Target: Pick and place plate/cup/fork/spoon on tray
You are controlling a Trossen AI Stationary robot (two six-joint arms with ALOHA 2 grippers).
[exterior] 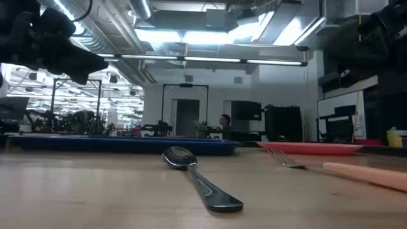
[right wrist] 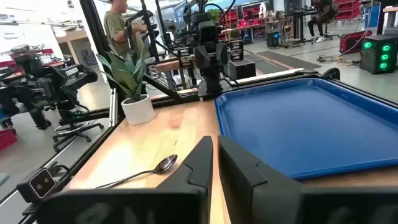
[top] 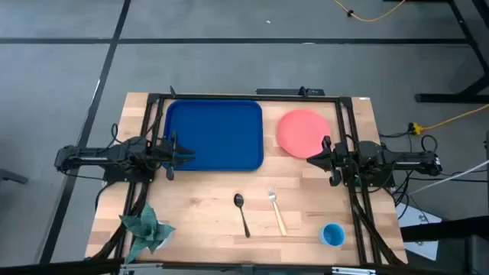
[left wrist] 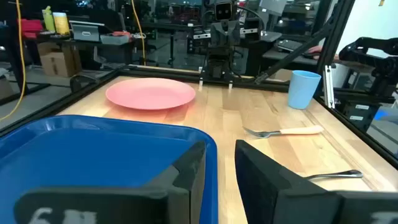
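Note:
The dark-blue tray (top: 214, 135) lies at the table's far left. The salmon-pink plate (top: 303, 132) lies flat on the table to its right. The dark spoon (top: 241, 214) and the tan-handled fork (top: 276, 210) lie side by side on the wood near the front. The light-blue cup (top: 332, 234) stands upright at the front right. My left gripper (top: 187, 155) hovers over the tray's near left corner (left wrist: 193, 140), open and empty. My right gripper (top: 312, 160) hovers by the plate's near edge, fingers together and empty, and faces the tray (right wrist: 311, 124).
A potted green plant (top: 145, 225) stands at the front left corner. A black frame (top: 252, 97) runs round the table's back and sides. Bare wood lies between the tray and the cutlery. A person (right wrist: 121, 31) stands in the room beyond the table.

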